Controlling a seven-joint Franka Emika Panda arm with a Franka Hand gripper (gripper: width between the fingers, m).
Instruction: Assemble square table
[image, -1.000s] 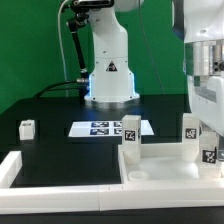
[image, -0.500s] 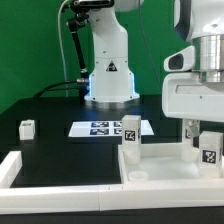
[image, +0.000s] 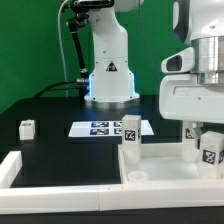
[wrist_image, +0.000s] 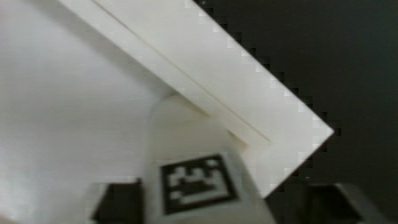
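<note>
Square table panel (image: 160, 178): large white rimmed piece lying flat on the black table at the near side of the exterior view, running from about 6 o'clock to 4 o'clock in that frame.
Gripper (image: 203, 138): hangs at about 3 o'clock in the exterior view, pointing down over the panel's near corner on that view's right; its white housing fills the upper part of that side.
Gripper state: the two dark fingers (wrist_image: 118, 203) stand on either side of a tagged leg block (image: 207, 150), jaws partway in; whether the pads are actually pressing the block cannot be told.
Held-side leg block: upright on the panel, its black-and-white tag facing the exterior camera; in the wrist view the tag (wrist_image: 199, 181) sits between the fingers, with the panel's raised rim (wrist_image: 214, 85) running diagonally past it.
Second leg block (image: 131, 138): upright near a far corner of the panel, at about 5 o'clock from the frame's centre, well apart from the gripper.
Third leg block (image: 27, 127): small, alone on the black table at about 9 o'clock.
Marker board (image: 103, 128): flat white sheet with black tags, behind the panel near the centre.
Border bar (image: 12, 165): white, at about 8 o'clock along the table's edge.
Robot base (image: 110, 70): white pedestal at about 12 o'clock.
</note>
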